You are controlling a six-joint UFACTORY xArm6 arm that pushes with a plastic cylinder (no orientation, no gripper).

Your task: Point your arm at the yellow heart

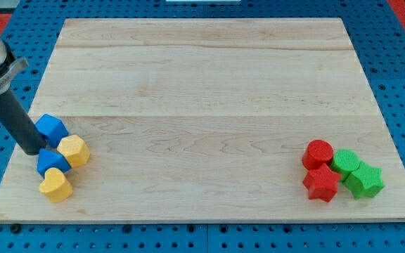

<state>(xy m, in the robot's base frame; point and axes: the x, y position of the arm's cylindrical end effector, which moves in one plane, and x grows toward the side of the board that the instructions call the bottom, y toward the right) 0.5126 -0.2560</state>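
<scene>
The yellow heart (pixel 56 185) lies near the board's bottom left corner. A blue block (pixel 52 161) touches it from above, and a second yellow block (pixel 74 150) sits up and to the right of that one. Another blue block (pixel 50 128) lies above them. My tip (pixel 32 152) rests on the board at the left edge of this cluster, touching or nearly touching both blue blocks. It is about a block's width above and to the left of the yellow heart. The rod slants up to the view's top left.
At the board's bottom right lie a red cylinder (pixel 319 153), a red star (pixel 321 183), a green block (pixel 345 161) and a green star (pixel 364 181), packed together. The wooden board (pixel 202 84) sits on a blue pegboard surface.
</scene>
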